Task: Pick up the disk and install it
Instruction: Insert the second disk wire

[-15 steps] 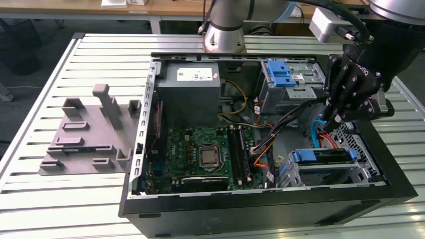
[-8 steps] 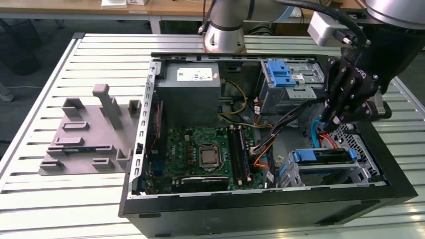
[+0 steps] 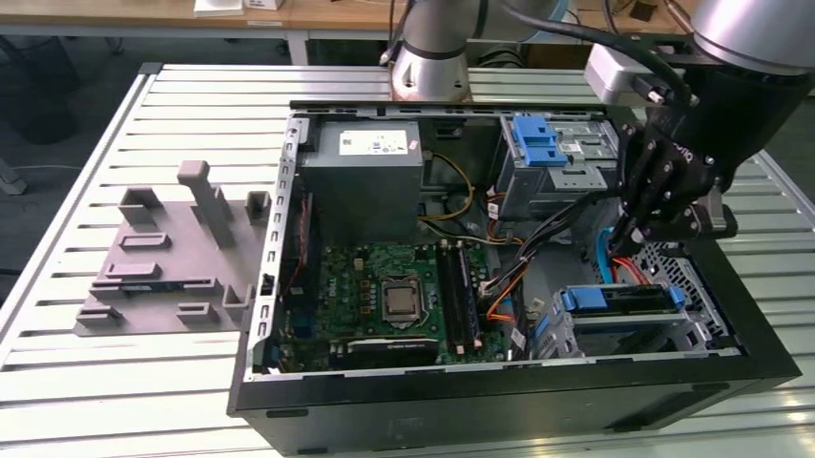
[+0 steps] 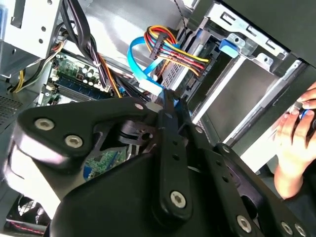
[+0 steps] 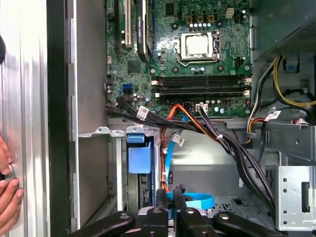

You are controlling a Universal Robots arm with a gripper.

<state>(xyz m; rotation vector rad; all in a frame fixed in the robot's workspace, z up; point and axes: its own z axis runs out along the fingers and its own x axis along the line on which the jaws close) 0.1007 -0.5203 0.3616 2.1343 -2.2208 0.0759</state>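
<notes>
The disk (image 3: 620,300) stands on edge in the lower drive cage at the exterior view's right of the open computer case, its blue rail frame facing up. In both wrist views its blue tab (image 5: 139,154) (image 4: 228,46) sticks out of the cage. My gripper (image 3: 625,248) hangs just above and behind that cage, apart from the disk. Its black fingertips (image 5: 161,195) sit close together with nothing between them, so my gripper (image 5: 169,193) (image 4: 170,98) is nearly shut, still closing, and holds nothing. A blue flat cable (image 5: 195,201) loops right behind the tips.
A second drive cage with a bare blue latch (image 3: 541,143) sits at the case's back. The power supply (image 3: 369,162), motherboard (image 3: 388,296) and cable bundles (image 5: 197,126) crowd the case. A grey fixture (image 3: 166,258) lies on the slatted table. A person's hand (image 4: 296,143) (image 5: 7,192) rests beside the case.
</notes>
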